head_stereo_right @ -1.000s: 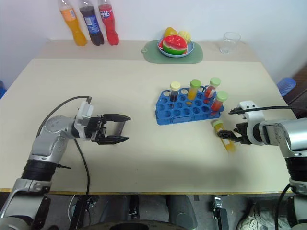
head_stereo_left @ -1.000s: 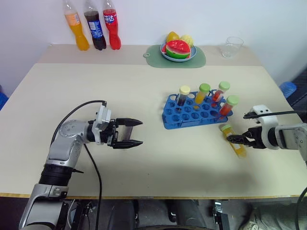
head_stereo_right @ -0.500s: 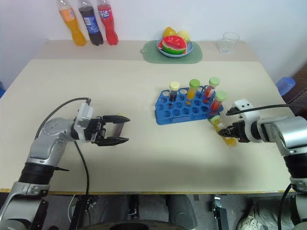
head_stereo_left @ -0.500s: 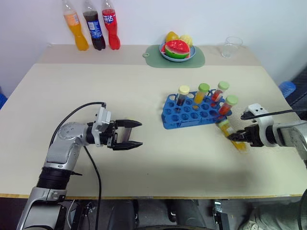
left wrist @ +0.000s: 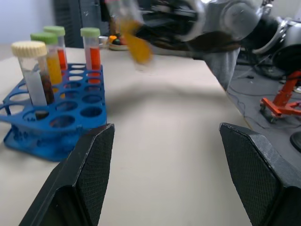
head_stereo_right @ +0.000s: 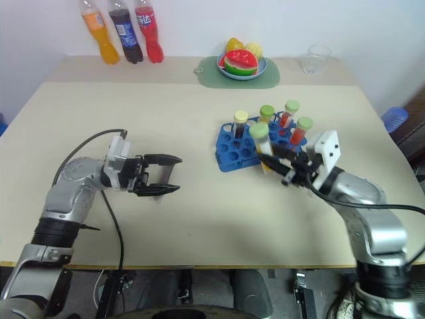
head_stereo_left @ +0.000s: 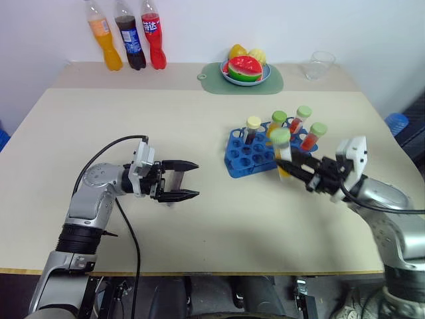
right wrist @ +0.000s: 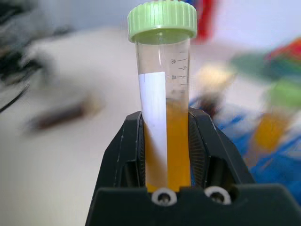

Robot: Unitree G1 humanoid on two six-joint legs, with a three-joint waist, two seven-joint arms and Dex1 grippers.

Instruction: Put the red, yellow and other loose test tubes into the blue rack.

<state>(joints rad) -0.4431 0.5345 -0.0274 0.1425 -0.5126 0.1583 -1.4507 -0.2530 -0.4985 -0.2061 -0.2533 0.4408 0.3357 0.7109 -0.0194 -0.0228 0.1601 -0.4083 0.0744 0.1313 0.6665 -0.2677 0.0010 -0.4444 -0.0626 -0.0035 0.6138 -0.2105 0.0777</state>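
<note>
Right gripper [head_stereo_left: 297, 165] clamped tight on a yellow test tube [right wrist: 164, 117] with green cap, the two fingers pinching its lower body; tube stands roughly upright, cap uppermost, lifted off the table [head_stereo_left: 199, 119] and held just in front of the blue rack [head_stereo_left: 247, 154], at the rack's near edge. Right wrist view: orange-yellow liquid fills the lower part of the tube, white label strip down one side, clear above the liquid line. Blue rack sits right of table centre and holds four capped tubes along its far rows: one cream-capped with dark contents [head_stereo_left: 252, 130], one green-capped yellow [head_stereo_left: 277, 122], and two green-capped red tubes [head_stereo_left: 302, 119] toward the right end; exact holes hard to read from the head view, so not logged. Left gripper [head_stereo_left: 185, 179] hovers above the table left of centre, well apart from the rack, fingers spread wide, nothing between them, pointing across toward the rack. Left wrist view: rack with its tubes visible at the upper left, and the held tube appears as a blurred yellow streak above the rack. Far edge of table: three soda bottles [head_stereo_left: 126, 33], a fruit bowl [head_stereo_left: 246, 68] on a green mat, a clear cup [head_stereo_left: 320, 64].
</note>
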